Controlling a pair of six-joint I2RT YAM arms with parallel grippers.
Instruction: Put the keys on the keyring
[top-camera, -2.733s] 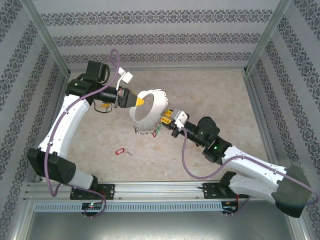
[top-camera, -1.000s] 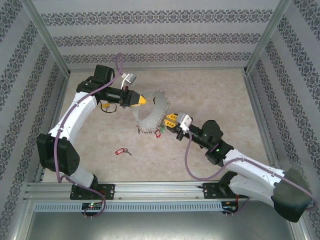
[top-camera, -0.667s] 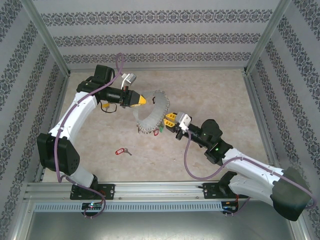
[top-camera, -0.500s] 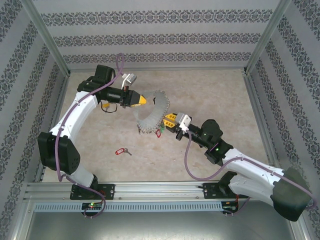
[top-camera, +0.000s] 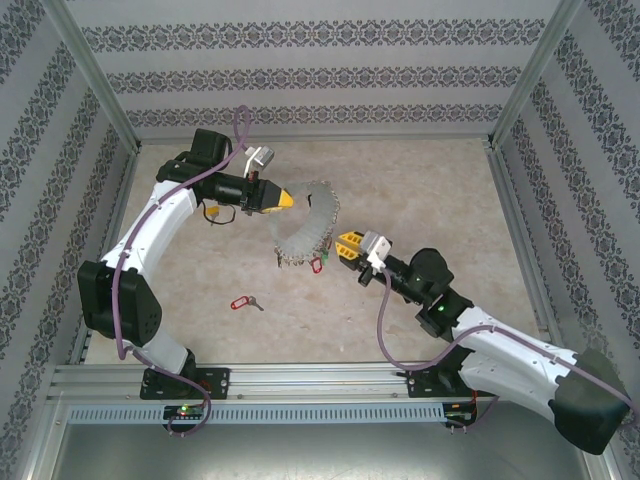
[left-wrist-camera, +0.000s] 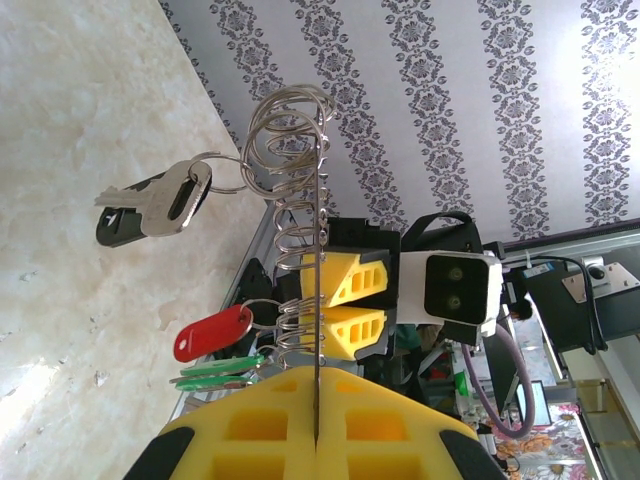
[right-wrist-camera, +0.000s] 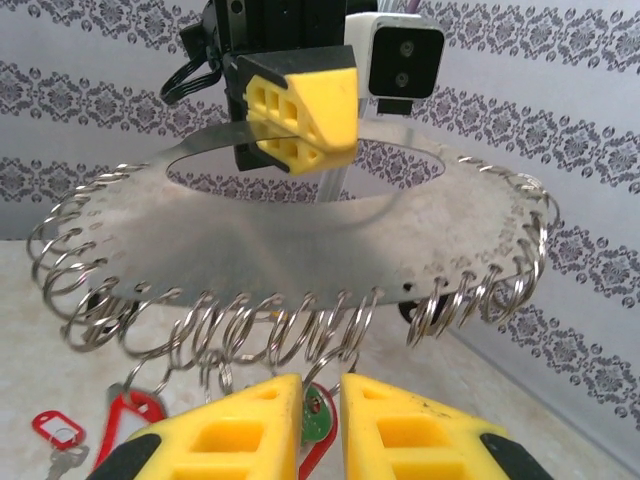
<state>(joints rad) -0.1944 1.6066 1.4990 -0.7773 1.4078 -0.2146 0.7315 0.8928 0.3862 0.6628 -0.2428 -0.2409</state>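
Tabletop (top-camera: 430, 190) open all round; left gripper (top-camera: 290, 199) clamps the keyring (right-wrist-camera: 300, 250) edge, right gripper (top-camera: 342, 243) narrowly parted just beside.

This is a robotics lab cell: aluminium frame posts (top-camera: 90, 75) hold patterned wall panels (top-camera: 300, 75), and two robot arms (top-camera: 150, 235) sit bolted to a rail (top-camera: 320, 378).

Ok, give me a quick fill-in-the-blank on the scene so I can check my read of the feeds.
1. The left gripper is shut on the ___.
2. A loose key lies on the table; its tag is ___.
3. On the keyring, the hanging key farthest from the left gripper has a ___ tag.

Missing words: keyring; red; black.
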